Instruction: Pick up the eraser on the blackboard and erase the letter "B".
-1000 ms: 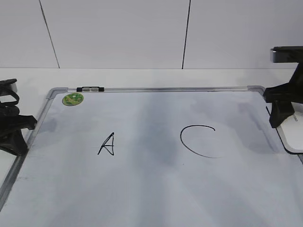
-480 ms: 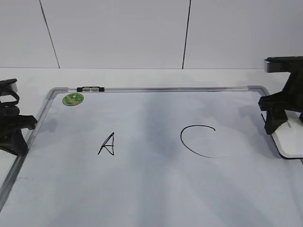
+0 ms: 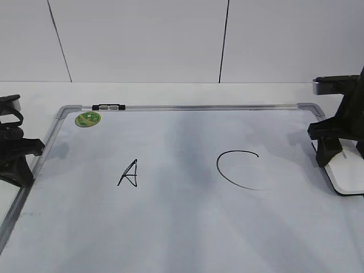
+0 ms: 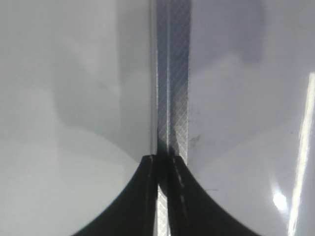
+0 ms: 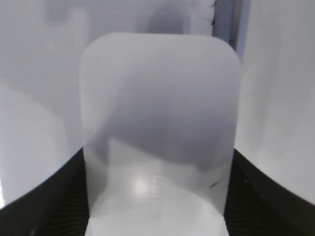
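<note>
The blackboard [image 3: 182,227] is a white dry-erase board lying flat, with a black "A" [image 3: 129,173] and a larger "C" [image 3: 239,169]. No letter "B" shows; the patch between them is smudged grey. The white eraser [image 3: 348,177] sits flat at the board's right edge. My right gripper [image 3: 340,152] straddles it, and in the right wrist view the eraser [image 5: 157,123] fills the gap between both fingers of that gripper [image 5: 157,196]. My left gripper [image 3: 17,156] is shut with nothing in it, its tips [image 4: 165,160] over the board's left frame [image 4: 172,73].
A round green sticker [image 3: 87,119] sits in the board's far left corner. A small black-and-silver clip [image 3: 108,107] rests on the far frame. White table surrounds the board, with a white panelled wall behind.
My right gripper has moved down, lowering the eraser at the board's right edge. The left arm has not moved.
</note>
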`<move>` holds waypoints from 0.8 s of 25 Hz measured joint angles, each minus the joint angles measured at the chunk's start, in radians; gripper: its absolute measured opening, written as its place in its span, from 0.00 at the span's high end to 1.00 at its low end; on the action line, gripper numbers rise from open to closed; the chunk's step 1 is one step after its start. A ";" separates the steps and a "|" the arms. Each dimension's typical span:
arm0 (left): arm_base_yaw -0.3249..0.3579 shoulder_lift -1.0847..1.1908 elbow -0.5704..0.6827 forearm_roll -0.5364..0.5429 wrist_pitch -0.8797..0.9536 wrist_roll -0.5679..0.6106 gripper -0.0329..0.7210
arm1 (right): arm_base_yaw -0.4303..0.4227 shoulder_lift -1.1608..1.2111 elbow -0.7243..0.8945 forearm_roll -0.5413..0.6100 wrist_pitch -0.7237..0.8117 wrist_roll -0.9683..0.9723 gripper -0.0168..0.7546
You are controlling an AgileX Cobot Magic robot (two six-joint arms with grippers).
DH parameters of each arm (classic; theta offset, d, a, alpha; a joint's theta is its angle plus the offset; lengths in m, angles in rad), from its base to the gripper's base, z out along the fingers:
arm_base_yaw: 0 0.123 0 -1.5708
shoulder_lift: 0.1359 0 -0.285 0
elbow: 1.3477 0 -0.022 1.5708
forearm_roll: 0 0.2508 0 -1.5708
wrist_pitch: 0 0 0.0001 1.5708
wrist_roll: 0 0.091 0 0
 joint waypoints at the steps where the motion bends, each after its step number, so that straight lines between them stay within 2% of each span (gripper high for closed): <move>1: 0.000 0.000 0.000 0.000 0.000 0.000 0.93 | 0.000 0.000 0.000 0.000 0.000 0.000 0.29; 20: 0.000 0.000 0.000 0.000 0.000 0.000 0.93 | 0.000 0.012 0.000 0.011 0.010 -0.003 0.27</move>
